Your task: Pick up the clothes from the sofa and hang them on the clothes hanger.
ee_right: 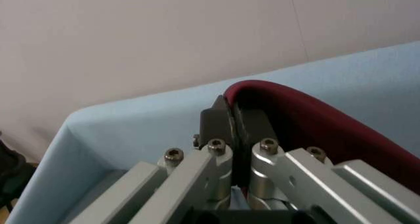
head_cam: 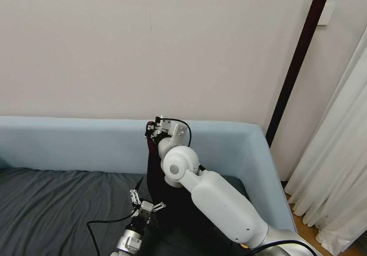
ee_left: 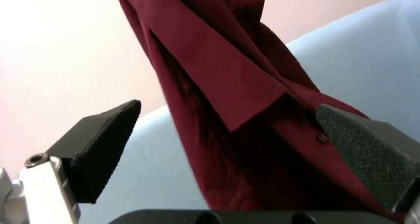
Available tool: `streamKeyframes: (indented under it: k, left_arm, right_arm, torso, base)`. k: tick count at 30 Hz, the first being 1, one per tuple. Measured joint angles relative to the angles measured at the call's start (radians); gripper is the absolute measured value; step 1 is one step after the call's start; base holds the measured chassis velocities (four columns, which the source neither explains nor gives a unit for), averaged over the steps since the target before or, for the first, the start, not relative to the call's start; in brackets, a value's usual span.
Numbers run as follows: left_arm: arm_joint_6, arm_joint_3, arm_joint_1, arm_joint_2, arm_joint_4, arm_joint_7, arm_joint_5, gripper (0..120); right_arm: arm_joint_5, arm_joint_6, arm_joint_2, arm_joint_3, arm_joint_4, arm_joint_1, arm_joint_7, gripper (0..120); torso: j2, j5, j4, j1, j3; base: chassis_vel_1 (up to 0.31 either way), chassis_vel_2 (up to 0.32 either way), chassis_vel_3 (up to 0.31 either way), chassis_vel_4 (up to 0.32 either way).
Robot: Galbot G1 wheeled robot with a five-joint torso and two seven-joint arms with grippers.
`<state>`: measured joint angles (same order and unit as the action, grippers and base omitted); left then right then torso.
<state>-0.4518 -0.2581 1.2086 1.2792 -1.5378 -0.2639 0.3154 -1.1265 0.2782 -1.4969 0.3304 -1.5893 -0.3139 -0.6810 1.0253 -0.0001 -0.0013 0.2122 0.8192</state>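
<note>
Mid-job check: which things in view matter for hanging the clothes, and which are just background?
Job:
- dark red shirt, hanging from the right gripper, jaws shut on it above the sofa backrest
- left gripper, jaws open, low by the hanging cloth
- sofa
- dark upright frame, likely the clothes rack

Just there:
- white curtain
- wall

right arm reaches up to frame centre, right gripper [head_cam: 152,128] pinched on the red shirt [ee_left: 223,86]; left gripper [head_cam: 147,201] spread wide, bottom centre.
</note>
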Motion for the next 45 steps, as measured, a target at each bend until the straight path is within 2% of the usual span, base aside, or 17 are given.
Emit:
streamKeyframes:
  k: [3, 6, 8, 16, 26, 31, 32, 36, 39, 40, 41, 43, 45]
  left_arm:
    - [0.002, 0.006, -0.018, 0.003, 0.014, -0.011, 0.001, 98]
    - [0.001, 0.04, -0.093, 0.02, 0.075, -0.028, 0.001, 96]
    - [0.001, 0.041, -0.094, 0.021, 0.077, -0.028, 0.001, 96]
    - [-0.004, 0.072, -0.17, 0.084, 0.206, -0.063, 0.035, 93]
    - [-0.016, 0.079, -0.196, 0.14, 0.254, -0.079, 0.04, 87]
    - [-0.041, 0.069, -0.216, 0.177, 0.289, -0.084, 0.063, 72]
    - [-0.041, 0.069, -0.216, 0.177, 0.289, -0.084, 0.063, 72]
    - [-0.052, 0.061, -0.226, 0.19, 0.292, -0.091, 0.06, 55]
    - [-0.054, 0.06, -0.227, 0.19, 0.288, -0.092, 0.057, 51]
    - [-0.056, 0.059, -0.227, 0.19, 0.285, -0.092, 0.056, 41]
    - [-0.059, 0.057, -0.227, 0.189, 0.278, -0.092, 0.053, 36]
    - [-0.061, 0.054, -0.225, 0.187, 0.273, -0.092, 0.052, 32]
    - [-0.063, 0.049, -0.21, 0.181, 0.256, -0.092, 0.051, 21]
  right_arm:
    - [0.003, 0.0, -0.002, 0.001, 0.003, 0.0, 0.001, 0]
    - [0.007, 0.001, -0.003, -0.001, 0.008, 0.0, 0.005, 0]
    - [0.007, 0.001, -0.003, -0.001, 0.008, 0.0, 0.005, 0]
    - [0.003, 0.001, 0.021, -0.013, 0.0, -0.002, 0.01, 0]
    - [0.001, 0.002, 0.023, -0.012, -0.009, -0.002, 0.01, 0]
    - [0.001, 0.002, 0.018, -0.005, -0.015, -0.003, 0.009, 0]
    - [0.001, 0.002, 0.018, -0.005, -0.015, -0.003, 0.009, 0]
    - [0.001, 0.004, 0.02, 0.002, -0.027, -0.009, 0.005, 0]
    - [0.001, 0.004, 0.021, 0.003, -0.029, -0.009, 0.004, 0]
    - [0.001, 0.005, 0.021, 0.003, -0.031, -0.01, 0.003, 0]
    - [0.001, 0.005, 0.022, 0.003, -0.032, -0.01, 0.002, 0]
    - [0.001, 0.005, 0.023, 0.003, -0.033, -0.011, 0.001, 0]
    - [0.002, 0.006, 0.026, 0.003, -0.034, -0.011, 0.0, 0]
  torso:
    - [0.0, 0.0001, 0.0, 0.0, 0.0]
    - [0.0, 0.0001, -0.0003, 0.0, 0.0]
    - [0.0, 0.0001, -0.0002, 0.0, 0.0]
    - [0.0, 0.0003, -0.0002, 0.0, 0.0]
    - [0.0, 0.0003, -0.0002, 0.0, 0.0]
    - [0.0, 0.0002, -0.0002, 0.0, 0.0]
    - [0.0, 0.0002, -0.0002, 0.0, 0.0]
    - [0.0, 0.0001, -0.0002, 0.0, 0.0]
    - [0.0, 0.0002, -0.0002, 0.0, 0.0]
    - [0.0, 0.0001, -0.0001, 0.0, 0.0]
    - [0.0, 0.0001, -0.0001, 0.0, 0.0]
    - [0.0, 0.0001, -0.0002, 0.0, 0.0]
    - [0.0, 0.0001, -0.0001, 0.0, 0.0]
  base:
    - [0.0, 0.0, 0.0, 0.0]
    - [0.0, 0.0, 0.0, 0.0]
    - [0.0, 0.0, 0.0, 0.0]
    - [0.0, 0.0, 0.0, 0.0]
    - [0.0, 0.0, 0.0, 0.0]
    - [0.0, 0.0, 0.0, 0.0]
    - [0.0, 0.0, 0.0, 0.0]
    - [0.0, 0.0, 0.0, 0.0]
    - [0.0, 0.0, 0.0, 0.0]
    - [0.0, 0.0, 0.0, 0.0]
    - [0.0, 0.0, 0.0, 0.0]
    - [0.0, 0.0, 0.0, 0.0]
    - [0.0, 0.0, 0.0, 0.0]
